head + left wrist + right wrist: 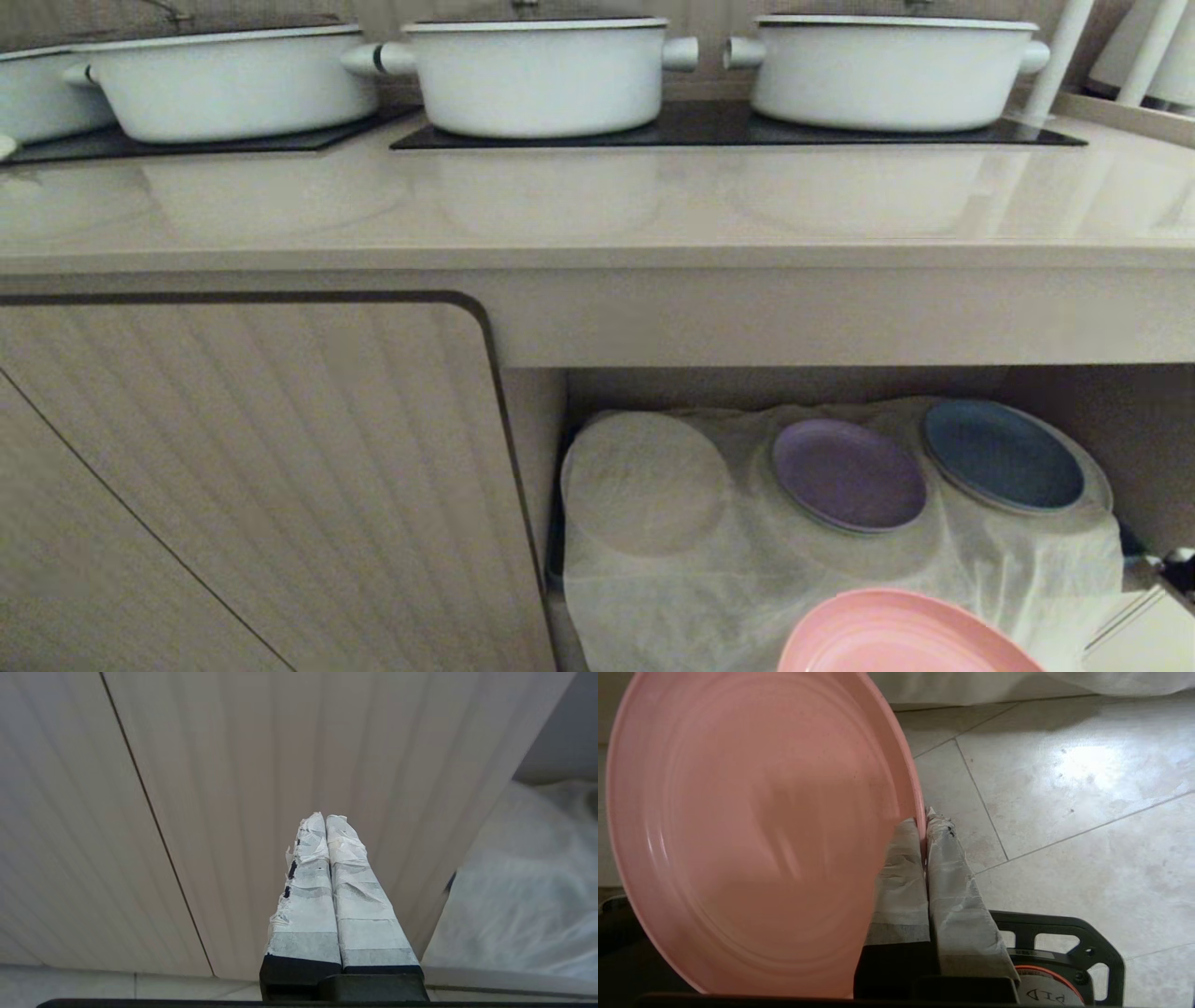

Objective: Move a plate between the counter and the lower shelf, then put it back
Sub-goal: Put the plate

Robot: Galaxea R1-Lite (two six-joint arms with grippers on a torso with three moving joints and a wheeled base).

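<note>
Right now the step in hand looks like carrying the plate (896,635) between the lower shelf (840,579) and the counter (597,215); which way it is heading I cannot tell.

Layout, big to small:
- Counter is filling the upper half of the head view, with 4 white pots (537,75) sitting on the black hob panels (728,131) toward 12 o'clock. Its front strip is reading bare, so that is my pick for a landing spot.
- Ribbed cabinet door (243,485) is taking up 8 o'clock.
- Lower shelf is opening at 5 o'clock, draped in white cloth (672,579), with a purple plate (848,474) and a blue plate (1004,455) side by side at the back and a round cloth-covered shape (644,481) at 9 o'clock of them.
- Plate is showing at 6 o'clock, in front of the shelf, off both surfaces; the right wrist view is showing it over floor tiles (1064,788).

Doing it well, my judgement: keep the plate level, clear the thick counter edge before moving in, and stay off the pots, or off the purple plate if going down.

Fingers:
- Right gripper (924,821) is pinching the plate's rim edge-on, taped fingers (952,882) clamped tight with only the rim between them.
- Left gripper (325,817) is sitting parked facing the cabinet door, fingers pressed together, holding nothing.
</note>
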